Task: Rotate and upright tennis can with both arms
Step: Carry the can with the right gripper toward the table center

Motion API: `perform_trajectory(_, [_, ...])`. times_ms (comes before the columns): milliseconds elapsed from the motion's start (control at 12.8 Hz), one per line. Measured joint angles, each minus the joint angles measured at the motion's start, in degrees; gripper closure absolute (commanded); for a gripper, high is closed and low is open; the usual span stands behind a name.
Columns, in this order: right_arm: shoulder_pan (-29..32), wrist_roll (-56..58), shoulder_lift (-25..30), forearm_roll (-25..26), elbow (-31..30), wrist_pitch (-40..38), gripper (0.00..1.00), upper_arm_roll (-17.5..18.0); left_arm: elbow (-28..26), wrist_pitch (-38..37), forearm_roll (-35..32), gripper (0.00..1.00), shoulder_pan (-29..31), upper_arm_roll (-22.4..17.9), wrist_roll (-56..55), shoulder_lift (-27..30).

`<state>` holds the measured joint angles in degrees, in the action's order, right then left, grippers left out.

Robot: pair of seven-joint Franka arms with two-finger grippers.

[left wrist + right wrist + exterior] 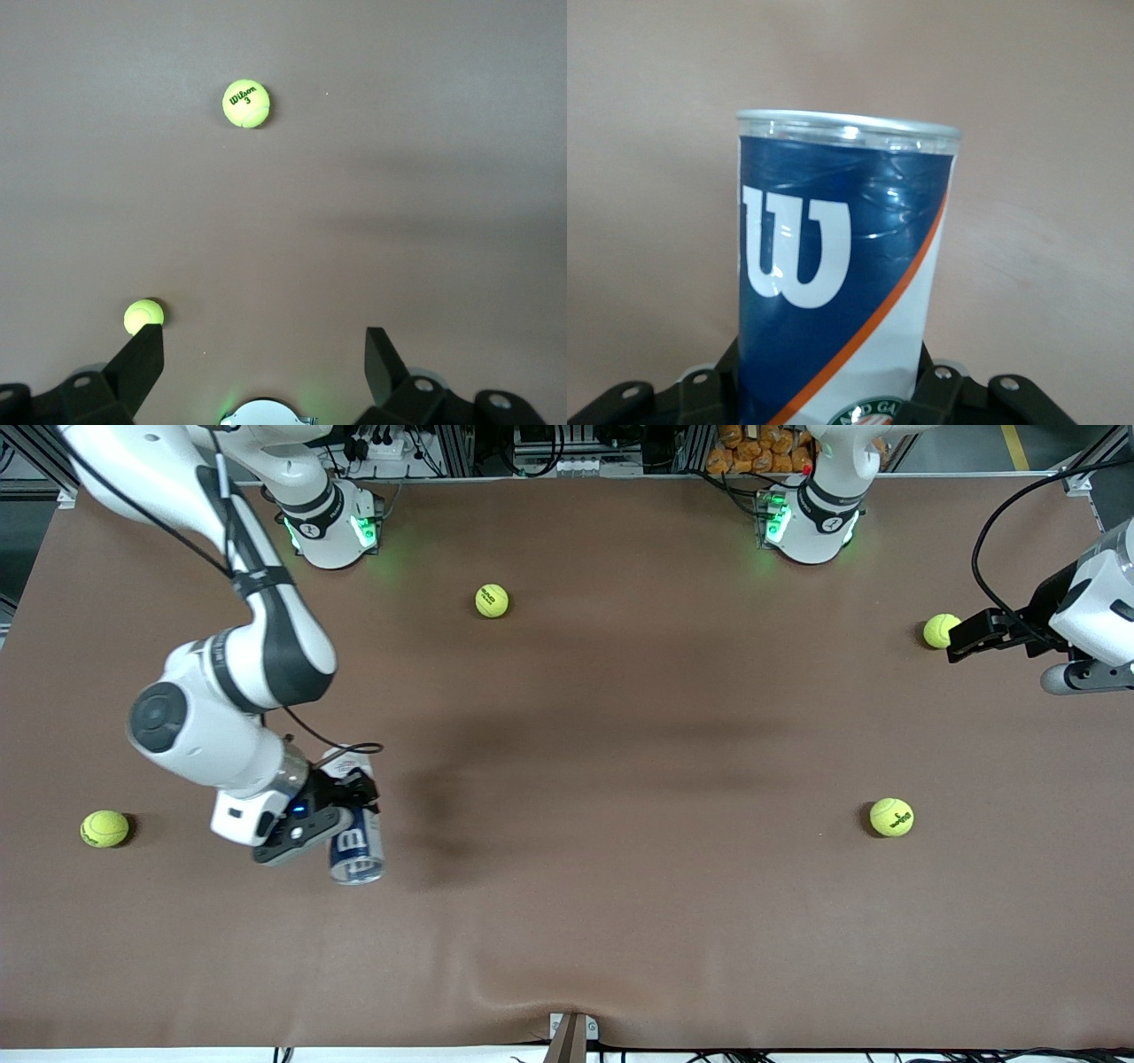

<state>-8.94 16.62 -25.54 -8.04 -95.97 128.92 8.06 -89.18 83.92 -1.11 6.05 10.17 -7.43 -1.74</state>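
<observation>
Lowest toward the camera, the can (357, 841) is held up above the right arm's end of the table, pinched mid-body by the right end effector (354, 797). It looks light, thin-walled and slick, so I would hold it on the label near the middle, gently, to avoid denting. Left end effector (961, 638) waits spread beside a ball (939, 631).
</observation>
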Motion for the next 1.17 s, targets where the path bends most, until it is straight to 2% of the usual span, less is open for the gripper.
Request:
perform_trajectory(469, [-9.11,-0.01,-0.95,-0.03,-0.49,10.32,0.29,0.20,0.00,0.00,0.00,0.00,0.00,-0.01,0.00,-0.05])
perform_trajectory(861, [-13.96,1.47,-3.89,0.52,-0.72,13.26,0.25,0.22,0.00,0.00,0.00,0.00,-0.01,0.00,0.00,-0.11])
perform_trajectory(939, [-15.68,2.16,-4.50,1.76,-0.68,13.72,0.25,0.21,0.00,0.00,0.00,0.00,-0.01,-0.01,0.00,-0.11])
perform_trajectory(1173, [-19.62,6.17,-6.49,12.64,0.32,14.45,0.25,0.21,0.00,0.00,0.00,0.00,0.00,-0.01,0.00,-0.13])
